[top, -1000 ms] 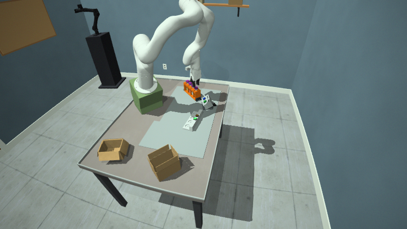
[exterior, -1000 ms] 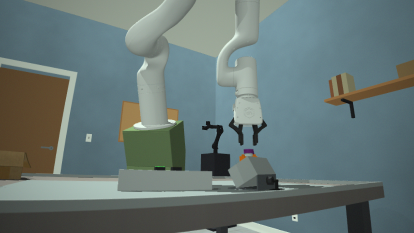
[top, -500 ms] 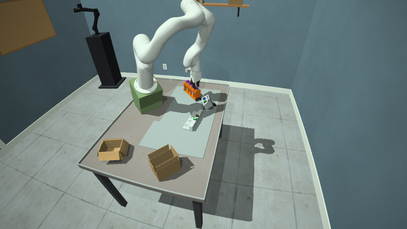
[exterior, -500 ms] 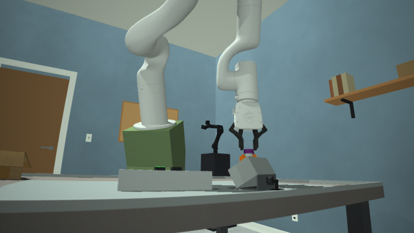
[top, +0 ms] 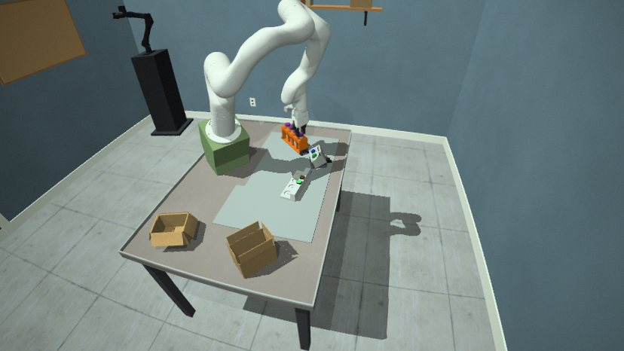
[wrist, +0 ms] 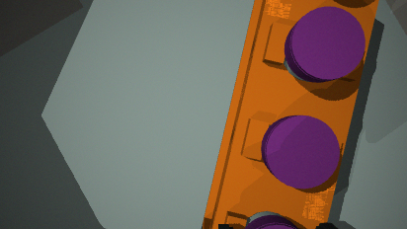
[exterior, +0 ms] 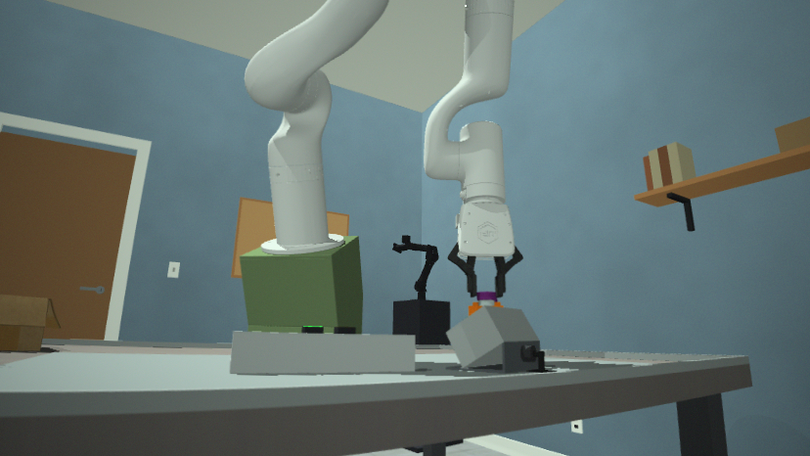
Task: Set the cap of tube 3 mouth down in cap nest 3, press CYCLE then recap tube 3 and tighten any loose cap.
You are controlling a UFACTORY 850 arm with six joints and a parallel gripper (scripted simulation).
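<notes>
claw open around an end cap, with a tightness check probably in hand

with the claw (top: 298, 132) (exterior: 486, 295) (wrist: 275, 226) pointing down, see parted fingers on either side of the end cap (top: 301, 134) (exterior: 486, 296) (wrist: 273, 224), probably tube 4's, with no grip on it. look next along the rack (top: 301, 145) (exterior: 474, 309) (wrist: 277, 99) for the task's own piece, cap 3 (wrist: 300, 152): second in line by that count, back over its tube, but impossible to judge for tightness. find cap 2 (wrist: 326, 44) farther on, then cap 1 (top: 287, 124) (wrist: 353, 2) at the far end. farther out, on the tray (top: 293, 196) (exterior: 323, 353), note the green lamp (top: 299, 181) (exterior: 312, 327) lit. judge the aspirate step over, leaving only checks and the green key (top: 314, 155) on the housing (top: 320, 162) (exterior: 493, 334).

from here, beware of closing off-centre, which could tilt the cap or shove the rack. beware of gripping too high or too lightly, which could let the pads slip round and pass a loose cap as tight. turning the wrong way could open a cap meant to stay on. lifting before full release could drag the tube up. on reaching for ready, avoid brushing the blue key (top: 313, 151), just beside it.

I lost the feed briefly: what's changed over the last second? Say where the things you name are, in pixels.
The gripper (top: 299, 130) (exterior: 486, 295) (wrist: 275, 227) moved down towards the orange decapping station (top: 302, 145) (exterior: 473, 309) (wrist: 277, 104). It is open around a purple cap (wrist: 273, 225), gaps visible either side; nothing was gripped or released. The station, cap tray (top: 294, 198) (exterior: 323, 353) and key housing (top: 320, 162) (exterior: 481, 340) stayed put.
</notes>
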